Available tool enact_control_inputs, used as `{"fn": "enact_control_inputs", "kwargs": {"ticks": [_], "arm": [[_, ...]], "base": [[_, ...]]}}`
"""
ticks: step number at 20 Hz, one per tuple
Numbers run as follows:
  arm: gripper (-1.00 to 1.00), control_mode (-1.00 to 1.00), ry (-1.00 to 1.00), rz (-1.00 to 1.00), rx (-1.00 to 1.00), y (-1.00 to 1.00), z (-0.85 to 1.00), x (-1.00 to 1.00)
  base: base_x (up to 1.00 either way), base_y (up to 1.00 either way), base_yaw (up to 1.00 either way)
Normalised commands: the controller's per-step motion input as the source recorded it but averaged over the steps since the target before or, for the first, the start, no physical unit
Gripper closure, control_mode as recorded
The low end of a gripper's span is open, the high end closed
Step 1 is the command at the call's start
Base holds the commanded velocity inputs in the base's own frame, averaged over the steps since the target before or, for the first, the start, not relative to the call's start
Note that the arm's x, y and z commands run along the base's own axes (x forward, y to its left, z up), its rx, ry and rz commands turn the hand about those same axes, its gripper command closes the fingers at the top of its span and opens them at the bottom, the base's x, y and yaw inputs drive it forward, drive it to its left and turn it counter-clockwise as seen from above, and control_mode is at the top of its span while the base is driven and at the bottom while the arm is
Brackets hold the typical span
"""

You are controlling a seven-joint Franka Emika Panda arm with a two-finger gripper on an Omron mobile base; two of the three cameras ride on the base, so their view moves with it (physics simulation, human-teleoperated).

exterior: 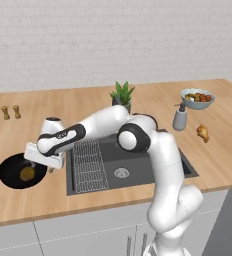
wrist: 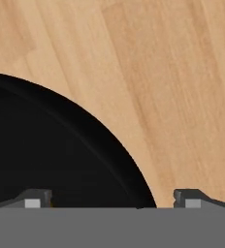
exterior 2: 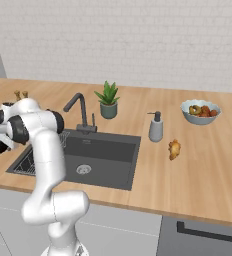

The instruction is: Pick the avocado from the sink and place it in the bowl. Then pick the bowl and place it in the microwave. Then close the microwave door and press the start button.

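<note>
You see the avocado [exterior: 27,173] lying in the black bowl [exterior: 7,176] on the counter [exterior: 18,210], left of the sink [exterior: 138,167]. The gripper [wrist: 112,199] hangs over the bowl's right rim, fingers spread wide, holding nothing.

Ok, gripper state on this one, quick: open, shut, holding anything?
Gripper: open and empty, jaws wide astride the rim of the black bowl. The avocado lies in the bowl.

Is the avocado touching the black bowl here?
Touching. In the left base view the avocado lies inside the black bowl on the counter, resting on its bottom.
</note>
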Motion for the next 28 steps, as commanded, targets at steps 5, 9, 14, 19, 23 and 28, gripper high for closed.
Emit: {"fn": "enact_control_inputs", "kwargs": {"ticks": [5, 9, 14, 19, 23, 28], "arm": [[1.0, -1.0, -0.01, 0.01, 0.0, 0.04, -0.23, -0.02], [1.0, -1.0, -0.05, 0.0, 0.0, 0.01, 0.0, -0.16], [1.0, -1.0, -0.09, -0.09, 0.0, -0.01, 0.23, -0.67], [1.0, -1.0, -0.2, -0.1, 0.0, -0.38, 0.89, -0.72], [1.0, -1.0, -0.14, -0.1, 0.0, -0.83, 0.91, -0.58], [1.0, -1.0, -0.07, -0.09, 0.08, -0.95, 0.77, -0.65]], "base": [[0.0, 0.0, 0.0], [0.0, 0.0, 0.0], [0.0, 0.0, 0.0], [0.0, 0.0, 0.0], [0.0, 0.0, 0.0], [0.0, 0.0, 0.0]]}}
